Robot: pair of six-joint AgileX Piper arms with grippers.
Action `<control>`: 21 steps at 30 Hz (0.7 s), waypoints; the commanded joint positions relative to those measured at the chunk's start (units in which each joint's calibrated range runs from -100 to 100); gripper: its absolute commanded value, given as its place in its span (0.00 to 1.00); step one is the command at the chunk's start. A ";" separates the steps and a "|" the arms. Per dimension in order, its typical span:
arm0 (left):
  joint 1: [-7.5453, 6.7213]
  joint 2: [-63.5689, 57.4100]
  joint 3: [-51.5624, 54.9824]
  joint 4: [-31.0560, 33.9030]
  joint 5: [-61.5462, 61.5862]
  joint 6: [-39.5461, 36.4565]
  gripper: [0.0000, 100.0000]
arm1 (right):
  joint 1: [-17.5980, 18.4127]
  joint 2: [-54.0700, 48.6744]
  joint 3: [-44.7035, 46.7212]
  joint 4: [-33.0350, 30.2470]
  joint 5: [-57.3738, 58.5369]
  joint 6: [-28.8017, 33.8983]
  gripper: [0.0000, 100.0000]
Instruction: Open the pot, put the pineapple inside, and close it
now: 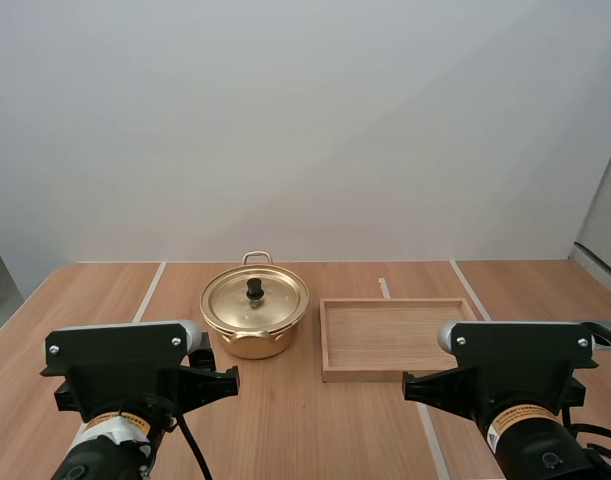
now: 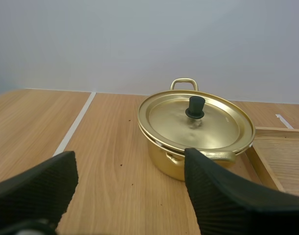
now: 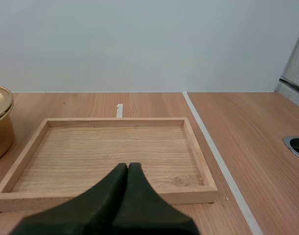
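Two arms sit short of the work, and the left is the nearer. The pot (image 1: 253,318), its lid (image 2: 208,128) on, stands ahead of the left gripper (image 2: 129,164) and slightly to its right, knob (image 2: 195,106) upright. That gripper's jaws are spread. The right gripper (image 3: 127,167), jaws pressed together, faces the wooden tray (image 3: 115,121) beside the pot.

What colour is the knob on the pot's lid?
The knob is black, on a shiny gold lid; the left wrist view shows it best.
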 commanded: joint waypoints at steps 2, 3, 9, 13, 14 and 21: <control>0.08 -0.30 0.09 0.33 -1.52 -0.63 1.00 | 0.07 -0.34 0.02 0.59 -0.28 -0.20 0.00; 0.08 -0.30 0.09 0.33 -1.52 -0.63 1.00 | 0.07 -0.34 0.02 0.59 -0.28 -0.20 0.00; 0.08 -0.30 0.09 0.33 -1.52 -0.34 0.74 | 0.07 -0.34 0.02 0.59 -0.28 -0.20 0.00; 0.08 -0.30 0.09 0.33 -1.52 -0.63 0.47 | 0.07 -0.34 0.02 0.59 -0.28 -0.20 0.00; 0.08 -0.30 0.09 0.33 -1.52 -0.63 0.44 | 0.07 -0.34 0.02 0.59 -0.28 -0.20 0.00; 0.08 -0.30 0.09 0.62 -1.52 -0.20 0.42 | -0.09 -0.34 0.02 0.59 -0.28 -0.20 0.00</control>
